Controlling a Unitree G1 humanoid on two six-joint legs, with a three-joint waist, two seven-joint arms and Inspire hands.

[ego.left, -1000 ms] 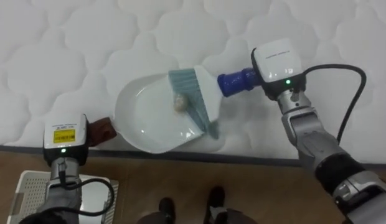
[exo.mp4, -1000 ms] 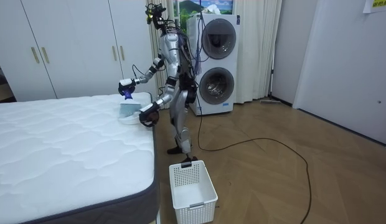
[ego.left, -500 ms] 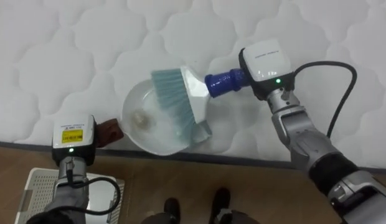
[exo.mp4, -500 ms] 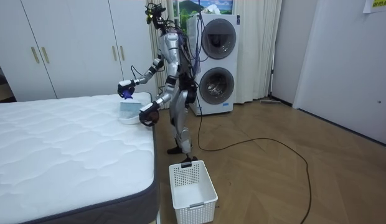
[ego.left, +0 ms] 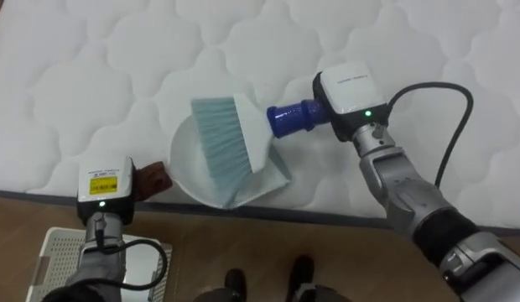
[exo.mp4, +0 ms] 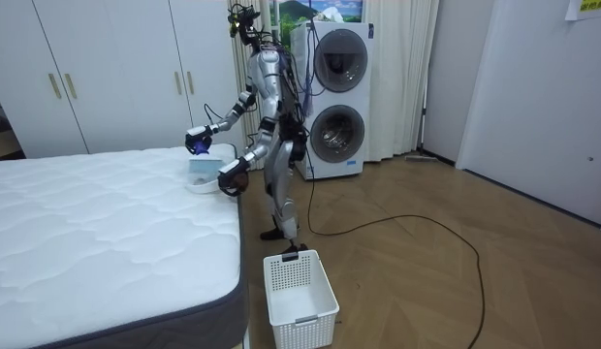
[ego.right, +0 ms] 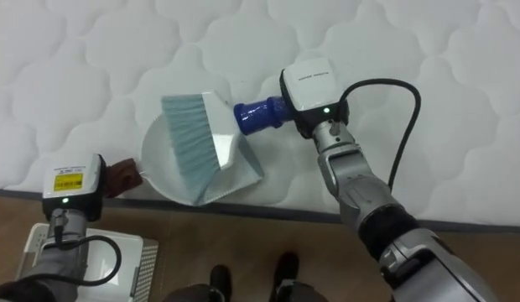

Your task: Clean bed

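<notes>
1. Saw the right hand (ego.left: pixel 352 91) above the quilted mattress (ego.left: pixel 92 75), white back upward; could not tell how far closed, the grip lying hidden beneath.
2. Traced the brush (ego.left: pixel 253 134) out of that hand toward 9 o'clock: blue handle first, then white head, then pale teal bristles.
3. Found the bristles hanging over the white dustpan (ego.left: pixel 181 159) and slanting toward 7 o'clock, with the head crossing the pan's 3 o'clock rim.
4. Noted the dustpan resting on the mattress, its 6 o'clock rim just beside the bed's dark near edge.
5. Found the left hand (ego.left: pixel 106 180) at 8 o'clock of the pan, straddling that edge, with the brown pan handle (ego.left: pixel 153 178) running under it; could not tell its closure either.
6. Spotted a white basket (exo.mp4: pixel 300 291) at 6 o'clock of the left hand, down on the wooden floor (exo.mp4: pixel 456 271) close against the bed.
7. In the room view, saw the robot standing upright at the bed's corner, both arms out over it, with a wide stretch of bare mattress toward the room view's left, open floor toward its right, and stacked washing machines (exo.mp4: pixel 336 131) behind.
</notes>
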